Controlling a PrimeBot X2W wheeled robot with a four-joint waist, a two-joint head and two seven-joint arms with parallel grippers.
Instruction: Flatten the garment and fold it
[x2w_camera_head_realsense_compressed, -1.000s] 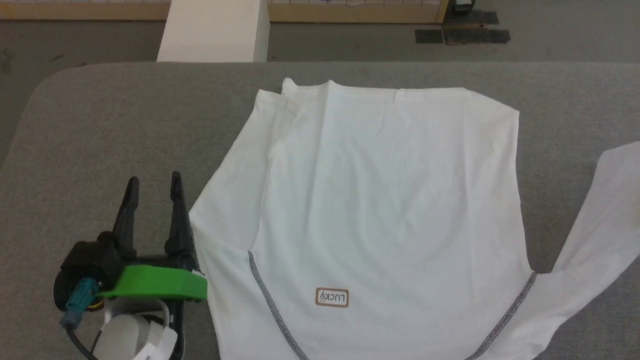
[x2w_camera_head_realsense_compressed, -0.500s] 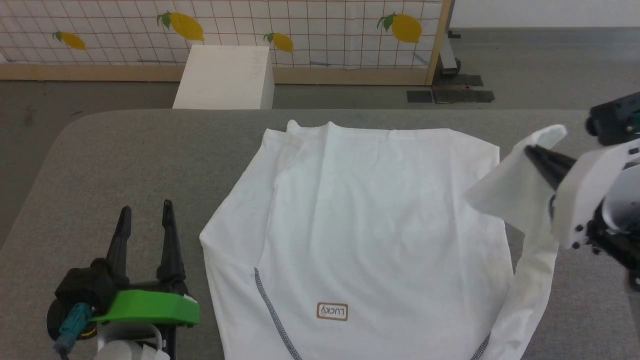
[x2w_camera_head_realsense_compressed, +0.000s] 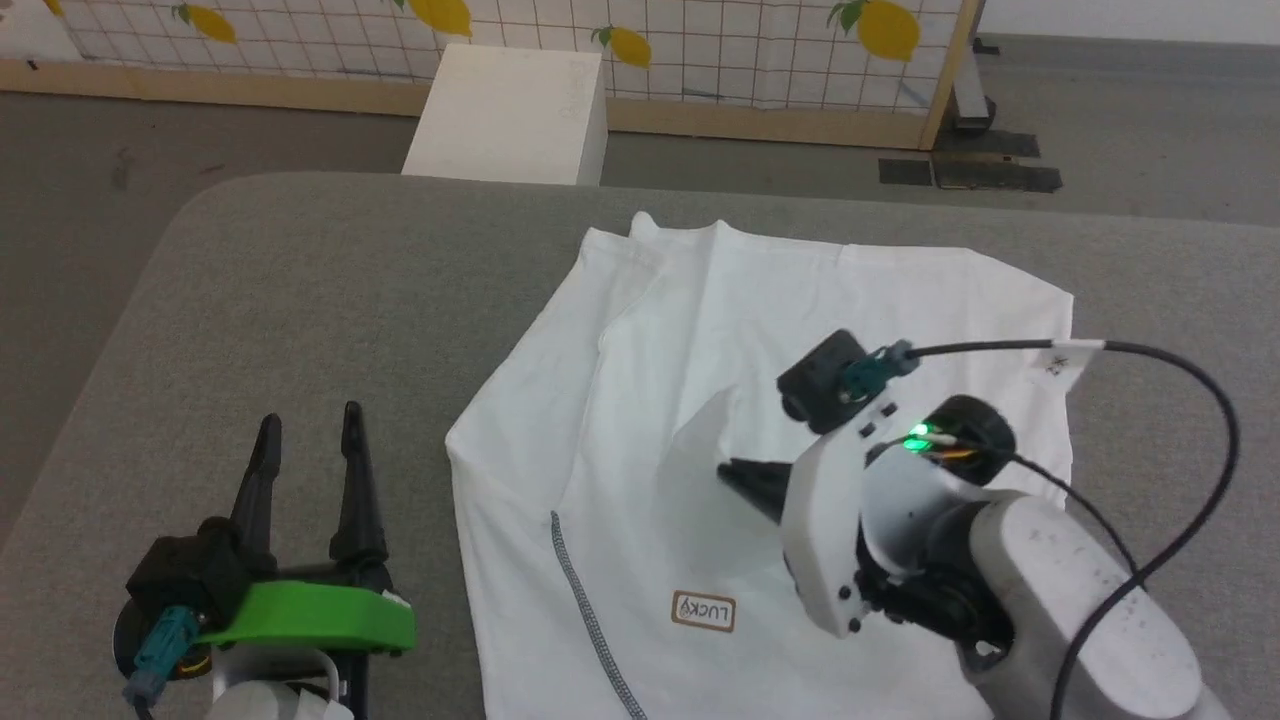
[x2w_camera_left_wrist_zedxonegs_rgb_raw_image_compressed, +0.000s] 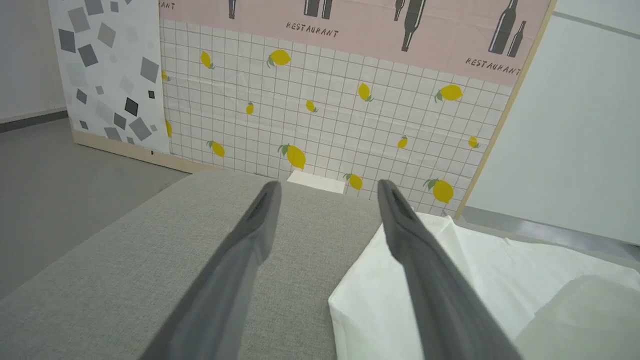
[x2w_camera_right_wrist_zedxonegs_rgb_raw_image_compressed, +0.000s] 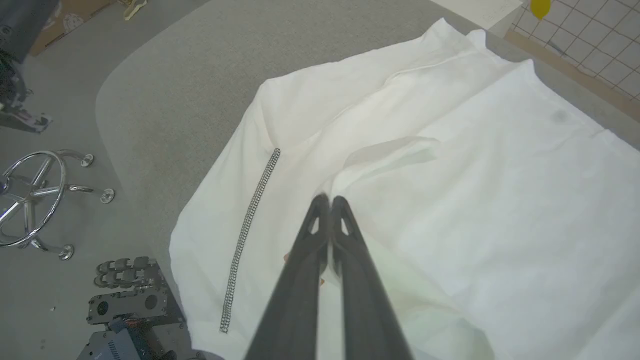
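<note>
One sleeve of the plain white soft fabric shirt (x2w_camera_head_realsense_compressed: 700, 300) with grey zigzag seams has just crossed from the frame's right edge to its centre, pinched in the right gripper's (x2w_camera_head_realsense_compressed: 735, 475) closed dark fingers. That sleeve fold looks nearly laid. The shirt lies spread mid-frame on the grey cloth-covered table (x2w_camera_head_realsense_compressed: 300, 300). The left gripper (x2w_camera_head_realsense_compressed: 309, 414) sits lower left, jaws apart, empty.

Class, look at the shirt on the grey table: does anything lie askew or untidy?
Yes. The garment lies lopsided: its left side is folded in on a slant, layers bunched at the far left corner. The right gripper, shut, pinches a sleeve held above the body.
</note>
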